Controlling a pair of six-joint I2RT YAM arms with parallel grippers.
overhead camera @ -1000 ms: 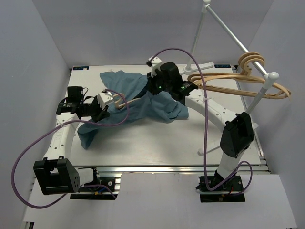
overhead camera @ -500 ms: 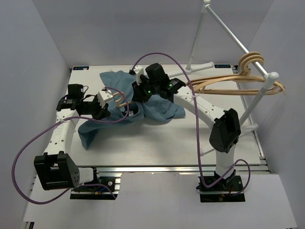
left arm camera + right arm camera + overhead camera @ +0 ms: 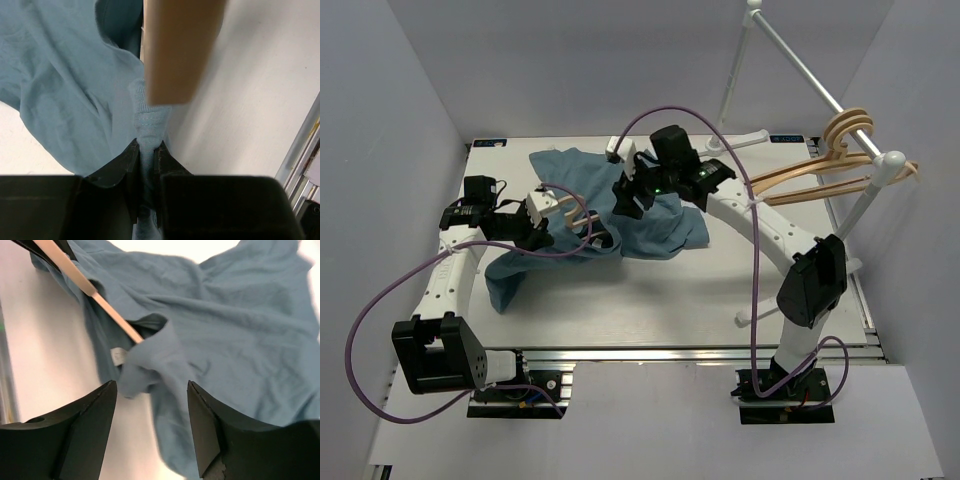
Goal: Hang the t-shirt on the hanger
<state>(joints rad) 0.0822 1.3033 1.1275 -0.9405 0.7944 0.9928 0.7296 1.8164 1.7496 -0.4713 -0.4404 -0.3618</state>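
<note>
The teal-blue t-shirt [image 3: 665, 232] lies crumpled across the middle of the table. My left gripper [image 3: 548, 228] is at its left side, shut on the ribbed neck edge [image 3: 147, 120]; the jaws [image 3: 147, 145] pinch the fabric. A tan wooden hanger [image 3: 578, 213] sticks out beside that gripper. Its arm [image 3: 107, 312] runs into the neck opening next to the small white label [image 3: 118, 356]. The rest of the hanger is hidden under the cloth. My right gripper [image 3: 628, 195] hovers over the shirt [image 3: 240, 330], open [image 3: 152, 387], with nothing held.
A white rod stand [image 3: 865, 190] rises at the back right, with several more tan hangers [image 3: 820, 172] hanging from it. The right arm's link [image 3: 760, 225] arcs over the table's right half. Purple cables loop above both arms.
My right gripper has opened and let go of the shirt fold, which dropped near the collar. It shifted left, then slightly back. The hangers on the stand swung. The left gripper kept its hold.
</note>
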